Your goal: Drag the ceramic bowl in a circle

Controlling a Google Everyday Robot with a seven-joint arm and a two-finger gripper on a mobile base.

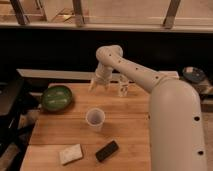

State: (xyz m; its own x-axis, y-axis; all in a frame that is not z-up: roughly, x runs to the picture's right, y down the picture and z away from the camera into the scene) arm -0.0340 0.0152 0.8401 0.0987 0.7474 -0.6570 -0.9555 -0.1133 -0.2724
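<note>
One hand [98, 85], fingers apart and empty, hung over the desk [135, 135] at 2 o'clock from the green bowl [56, 97].

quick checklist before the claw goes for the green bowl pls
1. Round glossy green ceramic bowl in view and upright: ok, it sits at the left side of the wooden table.
2. Claw at the bowl: not ok, it hangs over the back of the table, right of the bowl and apart from it.
3. Path from claw to bowl: ok, nothing lies between them.
4. Small white cup out of the way: ok for now, it stands apart, right of and in front of the bowl, though a wide circle might reach it.
5. Room on the bowl's left: probably not ok, the table edge is close.
</note>
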